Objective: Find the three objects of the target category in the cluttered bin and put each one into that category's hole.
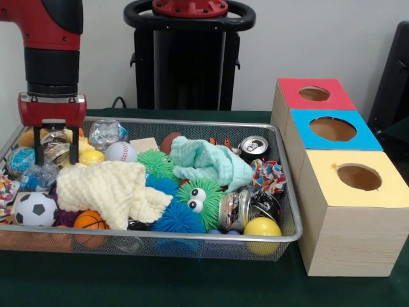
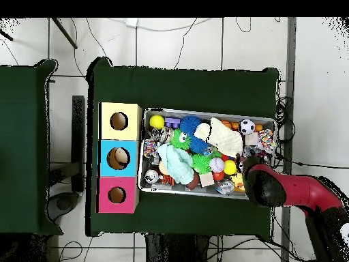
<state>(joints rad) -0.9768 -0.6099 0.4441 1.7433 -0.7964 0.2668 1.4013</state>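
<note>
Silver wire mesh forms the wide, shallow rectangular bin (image 1: 281, 235), which sits on the dark green surface (image 1: 153, 281) just beside three wooden boxes with red (image 1: 313, 94), blue (image 1: 332, 130) and yellow (image 1: 359, 178) holed tops, and it is heaped with balls, rubbery spiky toys, crushed cans and soft cloths. Red-bodied, the end effector (image 1: 56, 153) hangs over the bin's corner farthest from the boxes with its two dark fingers (image 1: 38, 155) spread fairly wide and nothing between them. Balls such as the small white baseball (image 1: 120, 151) look light, firm and prone to rolling, so a squeeze across the middle would likely suit; the cloths are limp.
</note>
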